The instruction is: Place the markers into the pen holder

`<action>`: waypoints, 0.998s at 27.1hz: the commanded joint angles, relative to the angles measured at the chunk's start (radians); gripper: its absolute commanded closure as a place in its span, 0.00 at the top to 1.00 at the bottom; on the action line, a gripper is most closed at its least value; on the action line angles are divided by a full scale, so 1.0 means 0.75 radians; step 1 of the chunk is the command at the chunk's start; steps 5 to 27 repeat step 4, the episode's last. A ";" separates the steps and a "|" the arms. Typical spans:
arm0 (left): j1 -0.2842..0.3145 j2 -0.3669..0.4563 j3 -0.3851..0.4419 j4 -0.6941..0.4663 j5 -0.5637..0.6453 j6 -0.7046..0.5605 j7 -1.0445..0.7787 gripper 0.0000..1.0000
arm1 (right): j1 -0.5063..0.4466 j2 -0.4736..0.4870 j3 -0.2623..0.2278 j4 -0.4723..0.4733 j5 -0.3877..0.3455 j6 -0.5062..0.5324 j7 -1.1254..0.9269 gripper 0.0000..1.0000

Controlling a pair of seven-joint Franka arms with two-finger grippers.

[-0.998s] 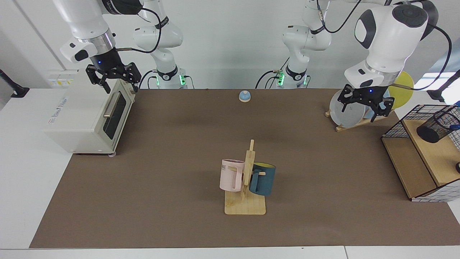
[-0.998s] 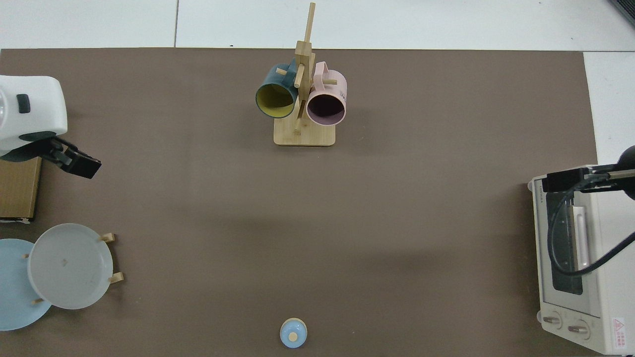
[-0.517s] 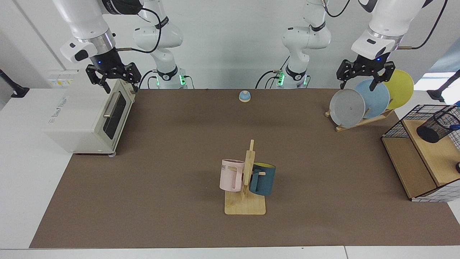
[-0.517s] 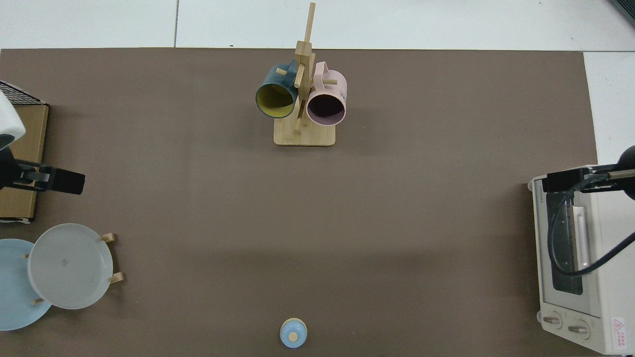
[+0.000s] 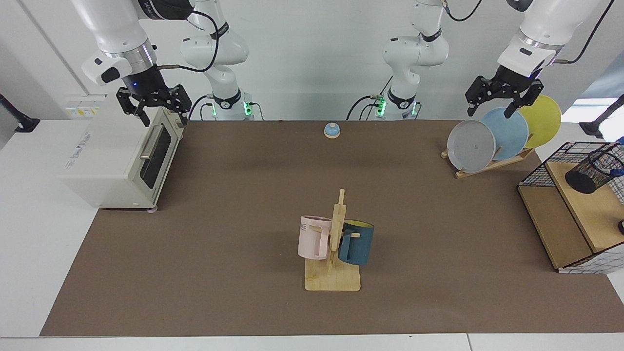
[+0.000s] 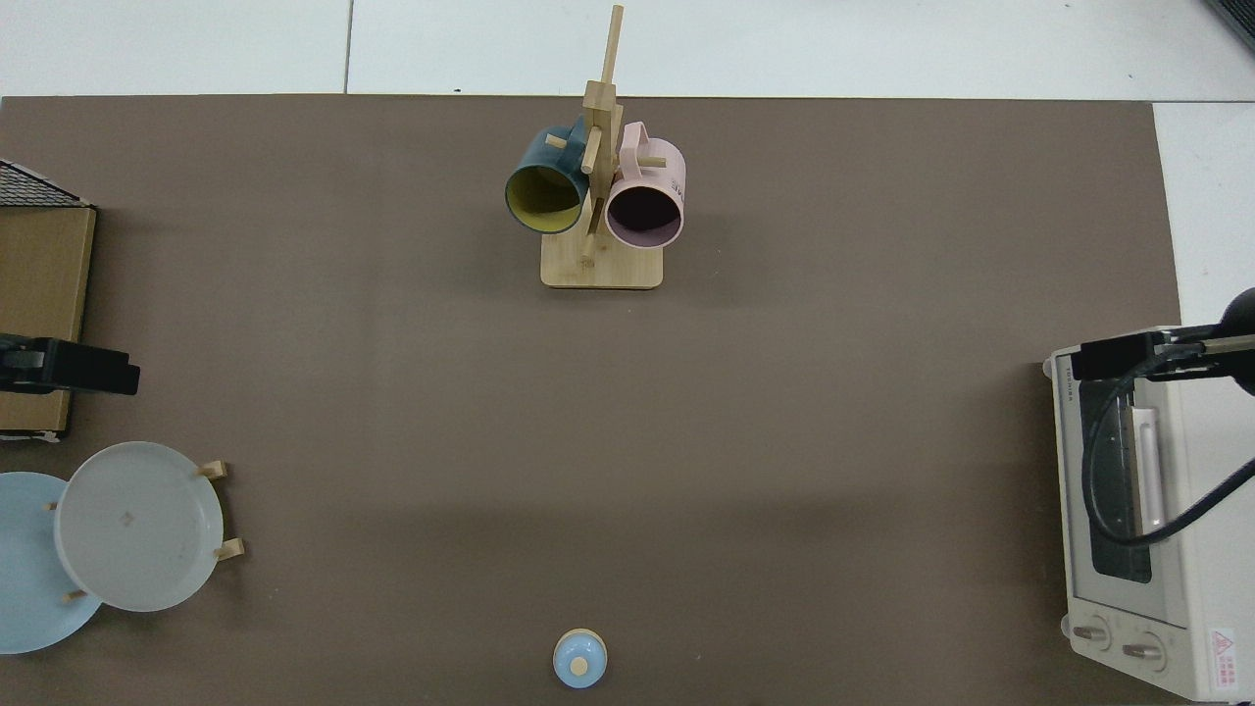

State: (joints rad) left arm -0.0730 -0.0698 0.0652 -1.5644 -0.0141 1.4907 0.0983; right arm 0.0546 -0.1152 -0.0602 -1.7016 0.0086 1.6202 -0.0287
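The pen holder stands tilted in the basket, a blue marker at its rim. The left hand, open and empty, hovers above the plates, nearer; the right hand, also open and empty, waits over the oven.

Facing camera across table toward robots, overhead camera, both sharing mug rack

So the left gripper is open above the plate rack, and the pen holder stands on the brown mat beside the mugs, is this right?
Not quite. The left gripper is open above the plate rack, but the pen holder stands on the wooden shelf inside the wire basket, far from the mugs. The facing view shows this.
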 commanded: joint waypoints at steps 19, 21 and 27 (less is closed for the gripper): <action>0.005 -0.032 -0.005 -0.033 -0.024 -0.020 -0.021 1.00 | -0.013 -0.014 0.009 -0.010 0.003 0.000 0.018 1.00; 0.005 -0.032 -0.005 -0.033 -0.024 -0.020 -0.021 1.00 | -0.013 -0.014 0.009 -0.010 0.003 0.000 0.018 1.00; 0.005 -0.032 -0.005 -0.033 -0.024 -0.020 -0.021 1.00 | -0.013 -0.014 0.009 -0.010 0.003 0.000 0.018 1.00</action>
